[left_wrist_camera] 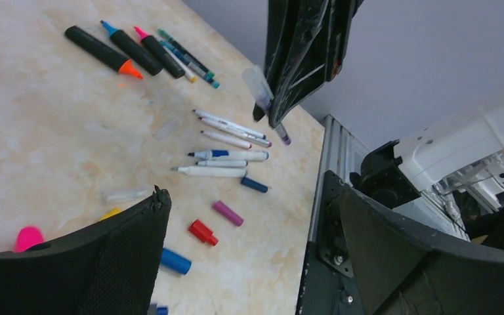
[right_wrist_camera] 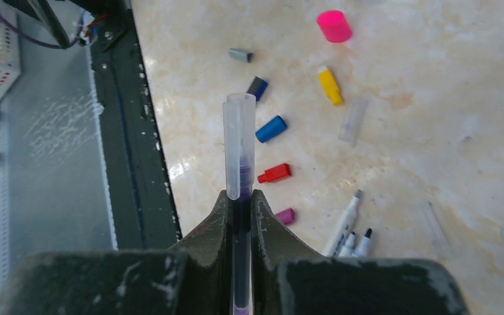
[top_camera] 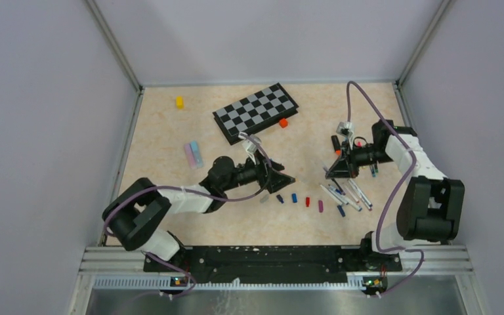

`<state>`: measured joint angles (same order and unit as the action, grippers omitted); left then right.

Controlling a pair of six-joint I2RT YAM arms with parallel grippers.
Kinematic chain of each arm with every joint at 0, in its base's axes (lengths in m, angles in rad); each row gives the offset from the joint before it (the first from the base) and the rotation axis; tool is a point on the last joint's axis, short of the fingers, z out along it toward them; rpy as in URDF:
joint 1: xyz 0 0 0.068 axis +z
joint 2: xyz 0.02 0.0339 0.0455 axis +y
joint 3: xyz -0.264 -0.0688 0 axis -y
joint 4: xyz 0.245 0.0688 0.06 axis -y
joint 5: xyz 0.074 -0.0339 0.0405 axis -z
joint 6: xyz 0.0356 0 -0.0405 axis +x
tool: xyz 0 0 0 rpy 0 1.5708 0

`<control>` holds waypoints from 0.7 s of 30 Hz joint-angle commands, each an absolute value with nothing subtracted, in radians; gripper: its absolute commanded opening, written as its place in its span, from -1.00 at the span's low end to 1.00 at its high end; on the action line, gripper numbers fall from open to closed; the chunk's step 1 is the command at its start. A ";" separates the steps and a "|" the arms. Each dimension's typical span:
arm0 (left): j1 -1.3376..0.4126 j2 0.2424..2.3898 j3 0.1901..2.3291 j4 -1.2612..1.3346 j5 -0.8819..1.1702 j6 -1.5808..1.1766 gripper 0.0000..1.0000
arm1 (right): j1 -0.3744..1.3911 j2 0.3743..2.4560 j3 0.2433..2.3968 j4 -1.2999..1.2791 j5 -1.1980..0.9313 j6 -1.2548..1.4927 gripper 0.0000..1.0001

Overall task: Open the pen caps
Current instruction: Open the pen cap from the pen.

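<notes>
Clamping capped pen (right_wrist_camera: 239,197), right fingers (right_wrist_camera: 264,226) outstretched

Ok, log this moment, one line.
left tool: open, empty | right tool: shut on pen, clear cap on | loose caps: scattered

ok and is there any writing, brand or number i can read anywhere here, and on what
No text can be read in any view.
white pens: small dark marks on some barrels, maybe print, too blurred to read.
clear-capped pen in the right gripper: no print shows.
chessboard: plain squares, no letters or numbers visible.
</notes>
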<state>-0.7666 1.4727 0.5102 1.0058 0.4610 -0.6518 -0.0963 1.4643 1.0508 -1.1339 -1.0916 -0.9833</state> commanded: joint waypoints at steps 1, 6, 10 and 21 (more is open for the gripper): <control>-0.820 1.556 0.616 1.184 0.445 -0.688 0.97 | -0.051 1.502 1.110 -1.264 -1.234 -1.139 -1.00; -0.855 1.662 0.699 1.208 0.398 -0.718 0.93 | -0.007 1.497 1.110 -1.291 -1.257 -1.176 -1.00; -0.863 1.729 0.746 1.263 0.397 -0.777 0.84 | 0.014 1.496 1.107 -1.298 -1.269 -1.187 -1.00; -0.900 1.811 0.817 1.291 0.384 -0.802 0.26 | 0.063 1.502 1.112 -1.323 -1.291 -1.207 -1.00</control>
